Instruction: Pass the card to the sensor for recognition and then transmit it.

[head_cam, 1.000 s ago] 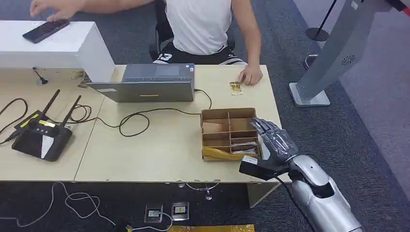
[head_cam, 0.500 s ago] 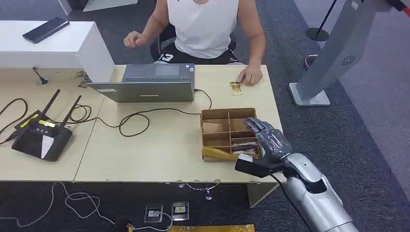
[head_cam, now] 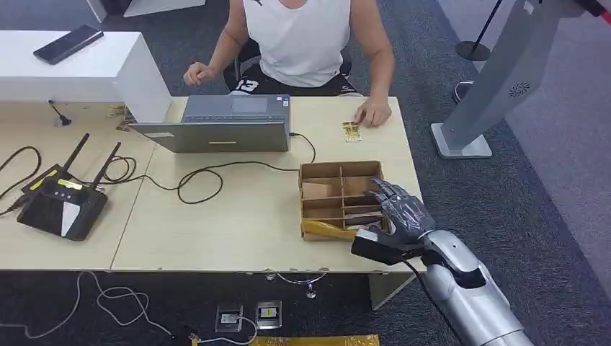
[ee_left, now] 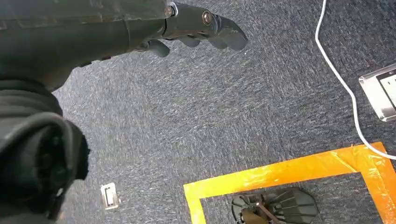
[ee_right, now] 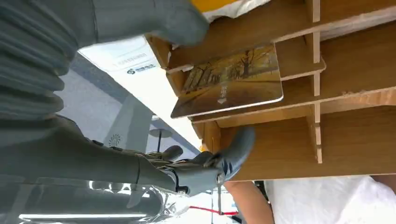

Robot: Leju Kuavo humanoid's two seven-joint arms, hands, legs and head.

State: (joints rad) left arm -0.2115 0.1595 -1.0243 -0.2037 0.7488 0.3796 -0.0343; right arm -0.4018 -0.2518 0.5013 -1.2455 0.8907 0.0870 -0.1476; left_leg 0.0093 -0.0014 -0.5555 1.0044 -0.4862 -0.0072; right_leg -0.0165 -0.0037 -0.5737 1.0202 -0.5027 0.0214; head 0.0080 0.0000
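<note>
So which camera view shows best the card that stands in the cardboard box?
The right wrist view: the card, printed with autumn trees, sits close and sharp in a slot of the cardboard box, beside the right hand. In the head view the card is too small to tell. The left wrist view looks at carpet.

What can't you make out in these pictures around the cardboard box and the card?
- Head view: the right hand is over the right edge of the cardboard box, and the card there is too small to tell.
- Right wrist view: whether the fingers touch the card is unclear.
- Head view: the small gold item by the person's hand is too small to identify.
</note>
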